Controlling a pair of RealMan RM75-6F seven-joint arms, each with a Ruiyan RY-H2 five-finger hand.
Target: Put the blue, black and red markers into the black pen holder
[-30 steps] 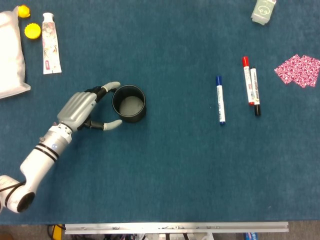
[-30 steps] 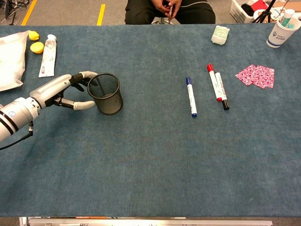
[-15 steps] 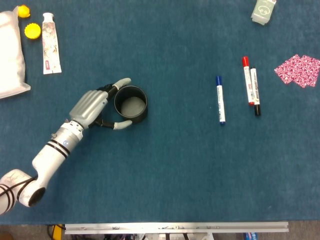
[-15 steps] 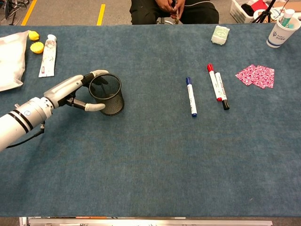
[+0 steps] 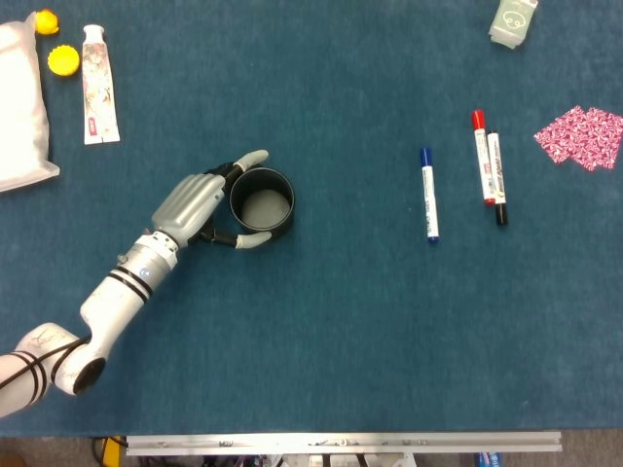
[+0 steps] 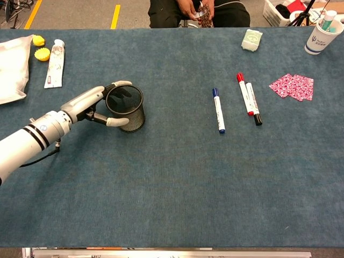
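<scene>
The black mesh pen holder (image 5: 261, 201) (image 6: 126, 107) stands upright on the blue table, left of centre. My left hand (image 5: 200, 204) (image 6: 91, 102) grips it from the left, one finger over the far rim and the thumb against the near side. The blue marker (image 5: 428, 195) (image 6: 218, 110) lies well to the right. Further right, the red marker (image 5: 481, 156) (image 6: 244, 94) and the black marker (image 5: 496, 182) (image 6: 253, 105) lie side by side, touching. My right hand appears in neither view.
A toothpaste tube (image 5: 99, 85), yellow caps (image 5: 63, 60) and a white bag (image 5: 19, 107) lie at the far left. A pink patterned cloth (image 5: 582, 136), a pale packet (image 5: 513, 21) and a cup (image 6: 321, 36) sit at the far right. A person (image 6: 196, 11) sits behind the table.
My left hand has reached further right, and the pen holder has shifted slightly right with it. The markers have not moved.
</scene>
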